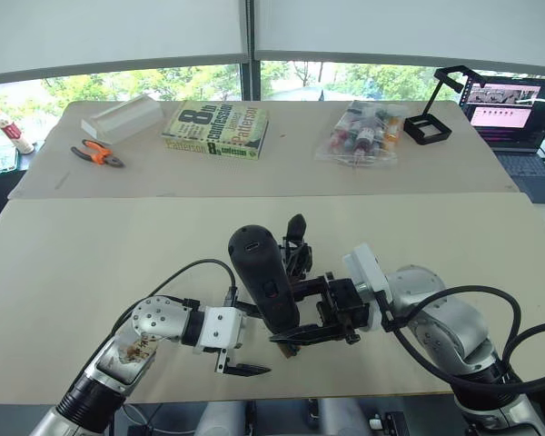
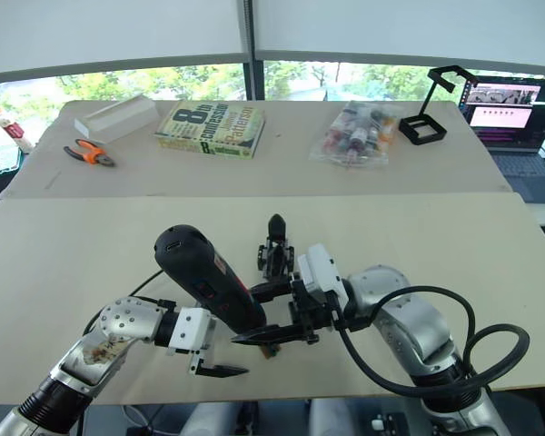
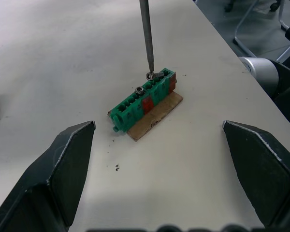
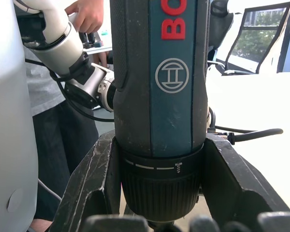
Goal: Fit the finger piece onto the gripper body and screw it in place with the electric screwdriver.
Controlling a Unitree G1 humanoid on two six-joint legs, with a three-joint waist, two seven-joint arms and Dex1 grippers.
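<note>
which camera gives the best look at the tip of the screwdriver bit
The left wrist view: the bit comes down onto a screw on the small green block, framed by the open left hand. The eye views show the electric screwdriver body in the right hand. The right wrist view shows its barrel.

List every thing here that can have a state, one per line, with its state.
electric screwdriver: upright in the right gripper, bit tip on a screw on the green block
right gripper: shut on the screwdriver
left gripper: open, holding nothing
green block: lying on the table, one screw seated, one lying tipped on top
gripper body: standing, one finger up
laptop: open, screen on
</note>
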